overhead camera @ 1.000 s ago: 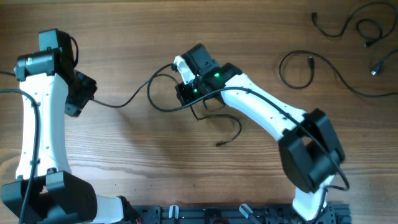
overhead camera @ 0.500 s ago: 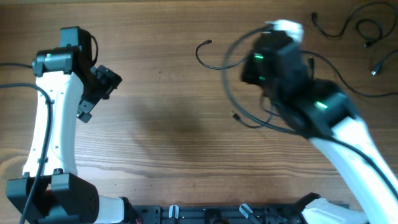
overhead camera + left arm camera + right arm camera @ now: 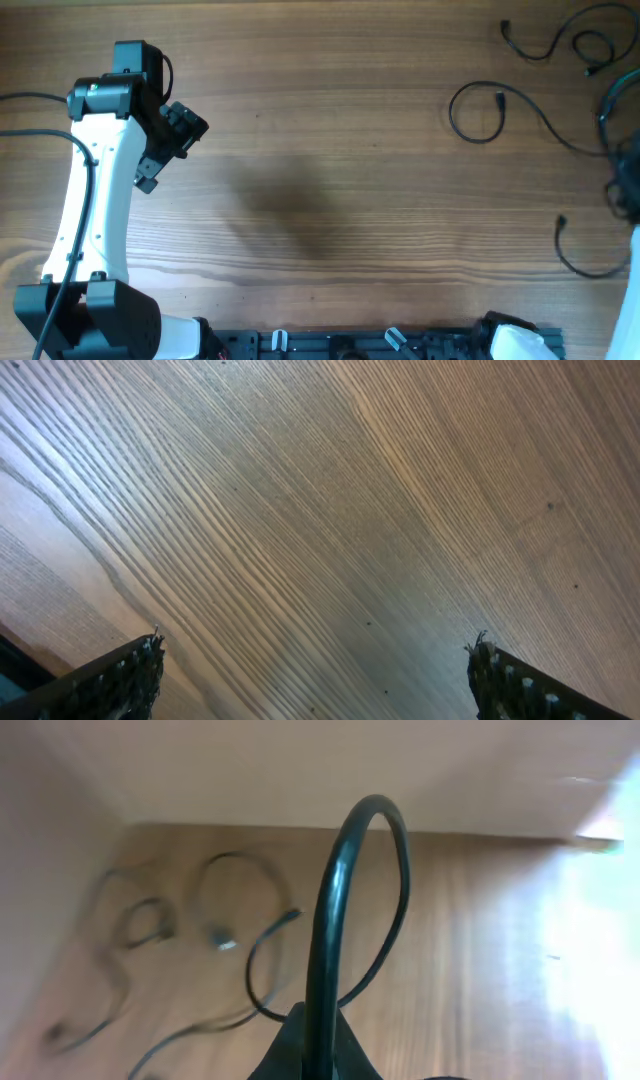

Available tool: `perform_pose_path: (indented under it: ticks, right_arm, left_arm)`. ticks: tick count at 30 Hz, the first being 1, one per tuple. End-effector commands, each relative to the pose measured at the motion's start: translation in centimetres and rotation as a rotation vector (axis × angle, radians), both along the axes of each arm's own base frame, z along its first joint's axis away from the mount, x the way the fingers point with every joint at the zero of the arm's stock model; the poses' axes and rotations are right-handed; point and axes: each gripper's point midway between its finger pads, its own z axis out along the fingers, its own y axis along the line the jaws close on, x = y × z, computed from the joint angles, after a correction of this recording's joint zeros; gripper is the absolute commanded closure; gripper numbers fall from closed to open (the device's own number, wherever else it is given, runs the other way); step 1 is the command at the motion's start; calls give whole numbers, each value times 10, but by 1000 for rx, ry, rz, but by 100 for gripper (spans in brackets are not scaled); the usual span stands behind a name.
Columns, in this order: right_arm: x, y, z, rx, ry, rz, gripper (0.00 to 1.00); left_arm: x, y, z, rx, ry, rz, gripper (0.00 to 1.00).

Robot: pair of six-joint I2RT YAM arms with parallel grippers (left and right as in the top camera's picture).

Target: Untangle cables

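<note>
Right gripper [image 3: 316, 1048]: pressed together, pinching a thin black rubbery cord [image 3: 335, 890] low down, its loop arching above.
Handling: judged light, limp and slick, likely to spring back into curls — best taken near a plug end [image 3: 499, 98], not mid-loop.
Loose black cords [image 3: 478, 125]: separate strands on the brown wooden table [image 3: 330, 200], right side.
Left gripper [image 3: 168, 140]: spread wide, empty — well apart at the left.

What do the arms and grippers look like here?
The left arm has white links, black joints and a black wire alongside. The left gripper is black, its fingertips ribbed. Of the right arm only a white sliver shows; the right gripper looks dark.
</note>
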Motion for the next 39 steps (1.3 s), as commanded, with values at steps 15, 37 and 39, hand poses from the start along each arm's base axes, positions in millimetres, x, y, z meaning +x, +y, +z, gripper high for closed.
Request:
perform_pose_path:
  ticks: [15,37,39]
  right_arm:
    - [36,-35,-169,634,250,33,0]
    - [-24,104,-294,981,651,363,0]
    - [-34,91,-298,917,677,246,0]
  left_arm:
    - [3,-2,-1,-4,0,-7,0]
    - [9,-2,0,-3,-25,-7,0]
    - [9,-2,0,-3,-25,-7,0]
